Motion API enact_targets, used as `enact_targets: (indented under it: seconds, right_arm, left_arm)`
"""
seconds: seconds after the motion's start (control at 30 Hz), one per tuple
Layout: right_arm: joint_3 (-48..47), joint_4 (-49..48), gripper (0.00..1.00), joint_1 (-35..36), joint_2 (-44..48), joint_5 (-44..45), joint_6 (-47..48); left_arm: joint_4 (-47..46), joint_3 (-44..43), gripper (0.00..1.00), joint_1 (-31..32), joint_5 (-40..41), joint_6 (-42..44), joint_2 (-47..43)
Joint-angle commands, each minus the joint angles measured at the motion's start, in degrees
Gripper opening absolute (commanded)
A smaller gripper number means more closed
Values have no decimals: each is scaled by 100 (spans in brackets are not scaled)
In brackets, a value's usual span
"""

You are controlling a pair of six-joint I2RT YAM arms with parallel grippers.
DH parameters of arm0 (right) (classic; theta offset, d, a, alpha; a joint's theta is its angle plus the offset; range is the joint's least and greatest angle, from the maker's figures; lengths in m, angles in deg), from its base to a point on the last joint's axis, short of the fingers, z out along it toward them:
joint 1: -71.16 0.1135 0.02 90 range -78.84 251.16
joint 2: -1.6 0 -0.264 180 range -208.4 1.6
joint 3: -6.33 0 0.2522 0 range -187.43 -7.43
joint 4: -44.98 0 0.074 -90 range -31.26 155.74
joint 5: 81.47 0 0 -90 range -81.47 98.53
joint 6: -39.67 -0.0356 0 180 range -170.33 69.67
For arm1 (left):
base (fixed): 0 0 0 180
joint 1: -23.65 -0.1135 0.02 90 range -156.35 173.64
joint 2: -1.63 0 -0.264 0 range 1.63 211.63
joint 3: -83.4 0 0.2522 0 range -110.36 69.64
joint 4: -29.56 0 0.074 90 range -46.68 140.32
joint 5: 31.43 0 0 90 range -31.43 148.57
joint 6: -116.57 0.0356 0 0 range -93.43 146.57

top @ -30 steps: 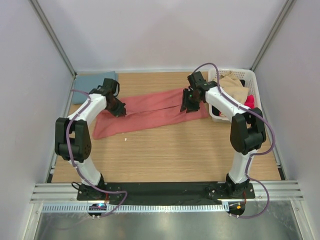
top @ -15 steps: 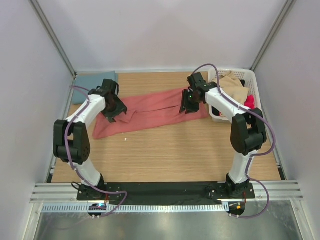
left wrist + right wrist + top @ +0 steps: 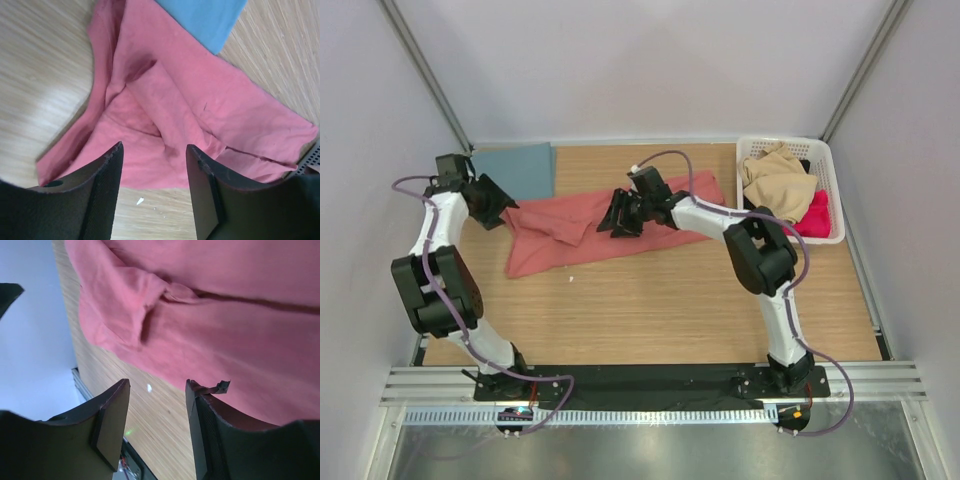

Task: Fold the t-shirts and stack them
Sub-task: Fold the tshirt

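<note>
Lying in a rumpled band across the far middle of the table (image 3: 650, 300), the salmon-red t-shirt (image 3: 582, 232) reached the teal-blue t-shirt (image 3: 520, 168) at far left. Left gripper (image 3: 502, 207) at its left end and right gripper (image 3: 612, 222) near its middle both gaped empty.

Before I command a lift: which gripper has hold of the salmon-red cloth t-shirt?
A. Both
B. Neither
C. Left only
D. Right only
B: in the wrist views the left gripper and right gripper both show their jaws spread apart with nothing between them, and the salmon-red cloth t-shirt lies loose on the wooden table below.
</note>
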Motion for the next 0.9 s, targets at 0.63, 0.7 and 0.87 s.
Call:
enact_targets:
  seconds: [0.63,0.7,0.87]
  right_arm:
    - [-1050,-1716,55,403,-1349,-166,-1305]
    - [-1068,-1743,55,411,-1393,-148,-1331]
    - [-1095,-1857,54,455,-1463,-113,-1375]
  left_arm:
    - [-1310,-859,51,-420,-1788,656,1880]
    - [-1319,-789,51,-420,-1805,665,1906]
    - [-1337,-710,52,-402,-1875,814,2029]
